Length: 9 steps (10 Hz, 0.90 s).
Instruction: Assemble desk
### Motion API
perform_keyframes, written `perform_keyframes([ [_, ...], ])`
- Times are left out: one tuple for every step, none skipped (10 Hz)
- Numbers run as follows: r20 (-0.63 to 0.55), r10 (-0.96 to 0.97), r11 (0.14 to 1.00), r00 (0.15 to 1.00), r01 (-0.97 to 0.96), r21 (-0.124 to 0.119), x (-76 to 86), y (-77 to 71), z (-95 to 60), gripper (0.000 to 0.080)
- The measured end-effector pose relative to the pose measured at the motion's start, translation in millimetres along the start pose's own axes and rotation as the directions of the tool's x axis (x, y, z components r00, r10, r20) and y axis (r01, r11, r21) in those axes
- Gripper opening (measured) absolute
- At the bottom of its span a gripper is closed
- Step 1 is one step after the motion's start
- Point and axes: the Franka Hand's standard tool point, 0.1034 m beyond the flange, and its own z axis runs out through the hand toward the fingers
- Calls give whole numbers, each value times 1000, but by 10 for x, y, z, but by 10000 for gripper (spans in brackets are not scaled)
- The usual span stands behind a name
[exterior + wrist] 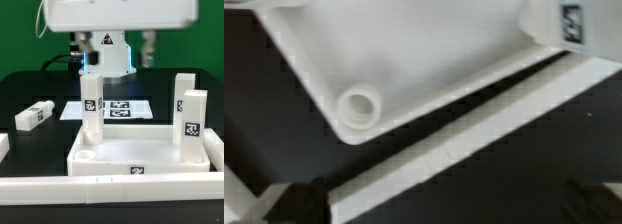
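Observation:
The white rimmed tabletop (150, 150) lies sockets-up near the front. One white leg (92, 108) stands upright at its left side, and two more legs (194, 115) (183, 90) stand upright at its right. A fourth leg (33, 115) lies on the black table at the exterior view's left. My gripper (92, 65) hangs above and in front of the left leg, apart from it. In the wrist view its fingers sit far apart with nothing between them (452, 205). That view shows an empty corner socket (361, 103) and a tagged leg (567, 22).
The marker board (125, 107) lies flat behind the tabletop. A long white border bar (110, 186) runs along the front and shows in the wrist view (473, 135). Another white bar piece (3, 146) sits at the left edge.

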Motion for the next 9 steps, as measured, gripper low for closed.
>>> perform_keyframes([
  [12,-142,990,990,142,3,-35,319,-33,649],
  [21,-294,956,955,294,0,-13,583,-6,649],
  [32,-374,927,927,374,-4,37,844,38,649],
  [36,-357,934,933,357,1,45,892,53,649],
  [39,-362,932,931,362,2,32,861,57,649],
  [52,-362,932,931,363,5,17,864,65,649],
  [74,-356,934,931,356,15,10,943,106,649],
  [154,-316,948,936,316,27,5,1175,197,649],
  [240,-282,959,929,283,32,-2,1404,274,649],
])
